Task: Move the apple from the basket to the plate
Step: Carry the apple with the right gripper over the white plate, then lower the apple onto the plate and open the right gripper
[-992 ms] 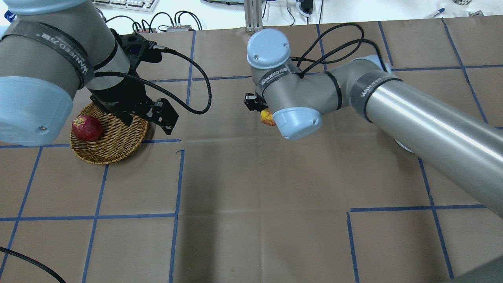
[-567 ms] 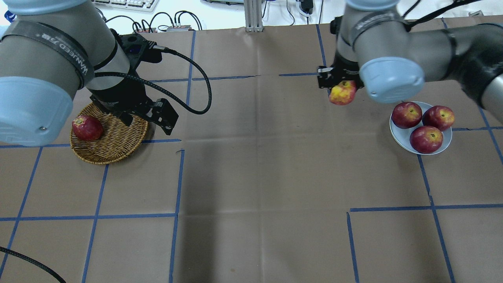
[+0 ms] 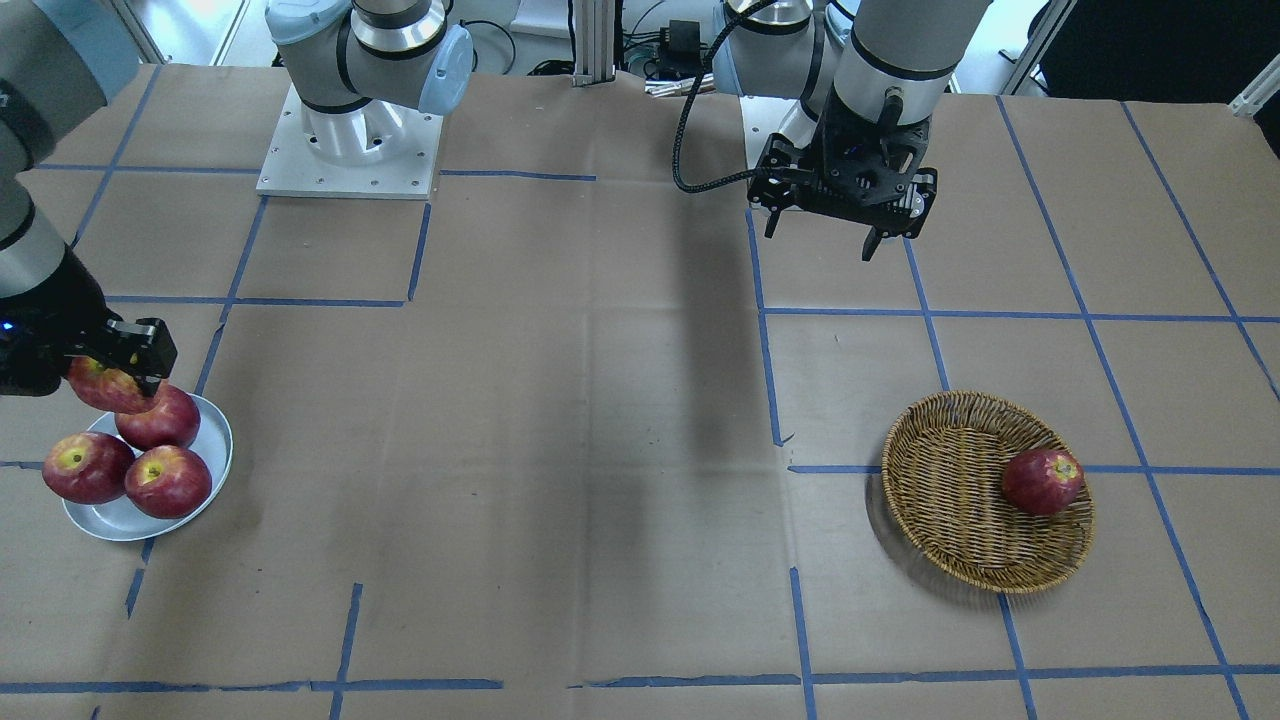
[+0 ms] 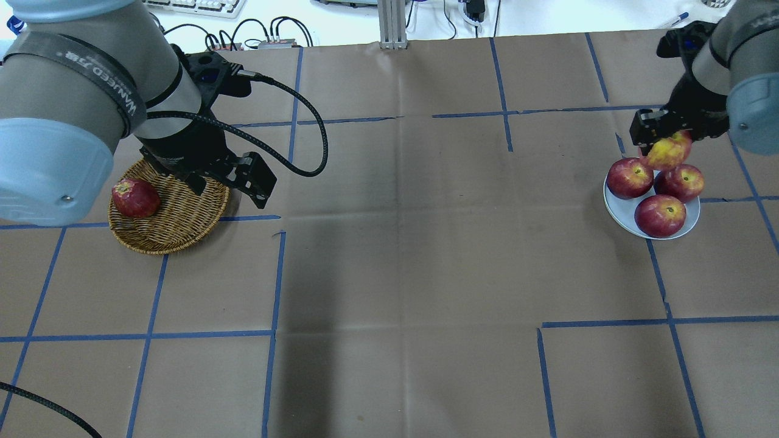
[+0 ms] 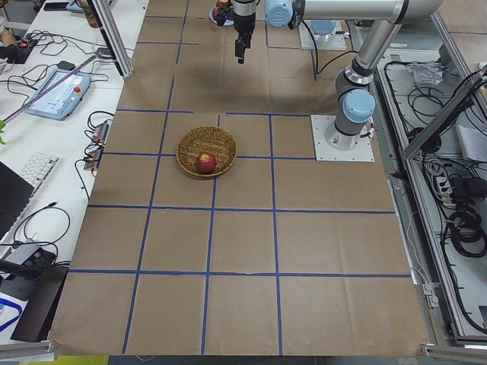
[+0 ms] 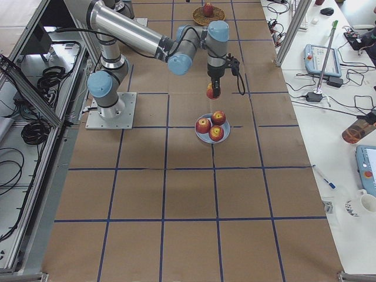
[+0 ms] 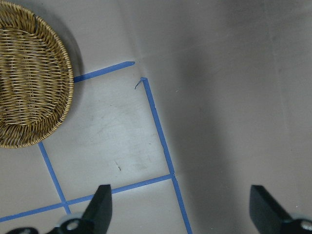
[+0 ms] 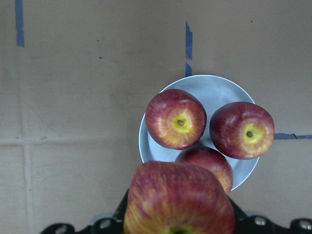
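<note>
The streaky pinkish-red, yellow-patched apple [image 4: 669, 152] is out of the round tan wicker basket [image 4: 176, 243], near which the left gripper [image 3: 820, 235] hangs, jaws spread and empty. The right gripper [image 4: 664, 139] clamps it above the edge of the round silvery-grey plate [image 4: 616, 208]. Three dark red apples [image 4: 659, 215] crowd that plate, so a release here could send it rolling off.

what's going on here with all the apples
The right arm's fingers are shut on a streaky pinkish-red apple and hold it in the air at the plate, not yet set down. Three darker apples already sit on that plate. Across the table, the left arm's fingers hang open and empty, raised near the basket, where one more red apple lies.
</note>
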Available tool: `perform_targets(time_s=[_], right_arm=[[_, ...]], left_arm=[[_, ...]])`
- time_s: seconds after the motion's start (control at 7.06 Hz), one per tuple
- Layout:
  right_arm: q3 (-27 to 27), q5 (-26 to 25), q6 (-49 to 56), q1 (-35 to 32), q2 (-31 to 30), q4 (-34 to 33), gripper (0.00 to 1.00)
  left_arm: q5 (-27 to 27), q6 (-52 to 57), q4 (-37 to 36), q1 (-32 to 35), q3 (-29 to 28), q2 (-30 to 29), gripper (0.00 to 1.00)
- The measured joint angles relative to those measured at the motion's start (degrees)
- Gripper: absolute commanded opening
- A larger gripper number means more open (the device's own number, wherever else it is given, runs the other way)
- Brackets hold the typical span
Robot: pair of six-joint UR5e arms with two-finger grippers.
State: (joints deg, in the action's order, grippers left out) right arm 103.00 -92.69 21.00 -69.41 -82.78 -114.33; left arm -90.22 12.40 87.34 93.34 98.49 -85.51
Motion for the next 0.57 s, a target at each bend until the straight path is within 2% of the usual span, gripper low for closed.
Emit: perform_targets(time_s=[0.28,0.57], right_arm=[[2.2,1.1,3.7,3.3,2.6,-4.7,0.52],[2.7,1.3,4.6,3.8,6.6,-9.1,0.52]], left_arm=[[0.0,0.0,-0.1,0.0,0.0,-0.1,0.99],[0.0,0.0,-0.1,0.0,0.0,-0.1,0.99]])
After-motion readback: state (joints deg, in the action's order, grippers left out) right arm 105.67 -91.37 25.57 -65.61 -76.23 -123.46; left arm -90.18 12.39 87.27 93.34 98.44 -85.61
